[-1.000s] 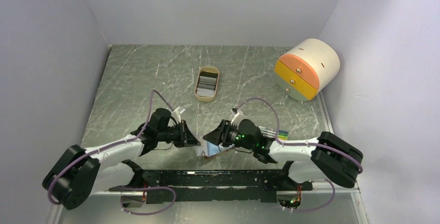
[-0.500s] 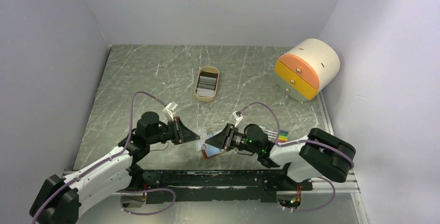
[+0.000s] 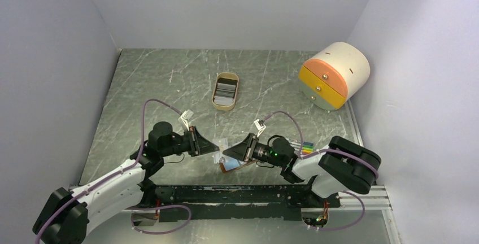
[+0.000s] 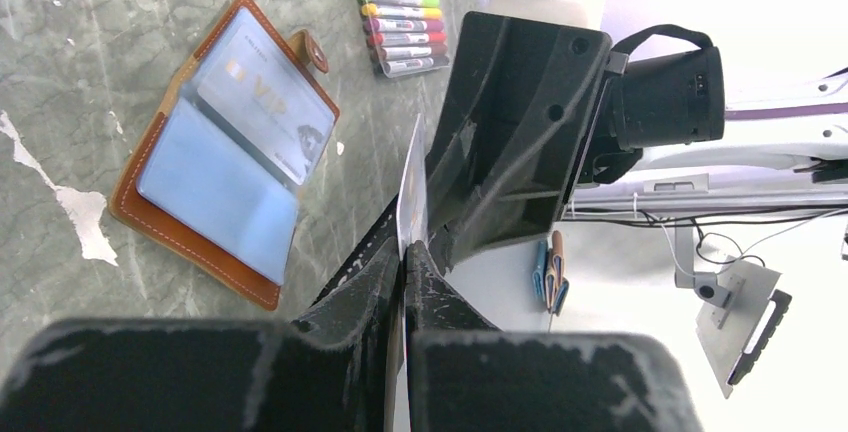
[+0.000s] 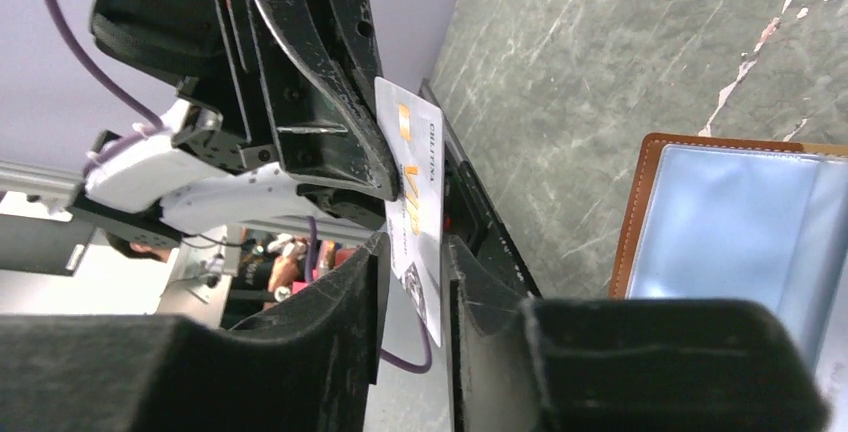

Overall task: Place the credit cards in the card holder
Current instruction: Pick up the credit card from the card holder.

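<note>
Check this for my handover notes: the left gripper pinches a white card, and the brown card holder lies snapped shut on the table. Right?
No: the card holder lies open on the table, sleeves up, as the left wrist view shows. The left gripper does pinch a white card.

Left gripper (image 4: 403,248) pinched shut, tip to tip with closing right gripper (image 5: 414,252)

card holder (image 4: 205,197): brown, open flat, holds VIP card (image 4: 265,102) | credit card (image 5: 412,202): white, upright, seemingly airborne
</note>
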`<state>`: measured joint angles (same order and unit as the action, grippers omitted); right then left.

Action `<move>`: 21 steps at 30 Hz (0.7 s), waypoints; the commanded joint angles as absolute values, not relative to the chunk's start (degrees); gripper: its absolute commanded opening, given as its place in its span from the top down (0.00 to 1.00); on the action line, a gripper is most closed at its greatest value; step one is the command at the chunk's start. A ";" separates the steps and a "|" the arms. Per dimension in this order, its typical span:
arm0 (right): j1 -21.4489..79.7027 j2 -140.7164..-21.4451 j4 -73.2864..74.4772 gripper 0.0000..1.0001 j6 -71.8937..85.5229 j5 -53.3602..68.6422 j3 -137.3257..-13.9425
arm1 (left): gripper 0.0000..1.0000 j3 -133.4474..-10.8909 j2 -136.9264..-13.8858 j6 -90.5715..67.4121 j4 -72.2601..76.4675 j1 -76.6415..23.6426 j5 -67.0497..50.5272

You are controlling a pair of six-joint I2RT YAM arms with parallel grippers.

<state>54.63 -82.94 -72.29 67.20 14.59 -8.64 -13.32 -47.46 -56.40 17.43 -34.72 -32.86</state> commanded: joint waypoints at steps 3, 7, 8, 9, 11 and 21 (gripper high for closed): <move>53.99 -77.58 -72.00 0.89 66.20 12.06 -8.00 | 0.91 -11.78 -47.62 -57.17 20.70 -34.97 -34.21; 53.89 -75.35 -70.46 1.00 66.70 10.73 -7.20 | 0.87 -11.88 -48.81 -57.24 21.11 -34.97 -34.38; 53.69 -74.59 -68.99 1.00 66.70 10.32 -7.21 | 0.81 -12.09 -48.82 -57.04 20.39 -34.92 -34.01; 53.51 -73.63 -67.02 1.00 66.49 9.87 -7.21 | 0.74 -12.57 -48.63 -56.69 18.96 -34.96 -33.21; 52.29 -70.73 -61.89 1.00 66.08 9.18 -7.10 | 0.65 -13.50 -48.08 -55.61 15.06 -34.97 -30.56; 48.28 -54.78 -15.42 1.00 50.06 -0.09 -17.75 | 0.48 -14.31 -52.36 -54.31 5.61 -34.82 -22.70</move>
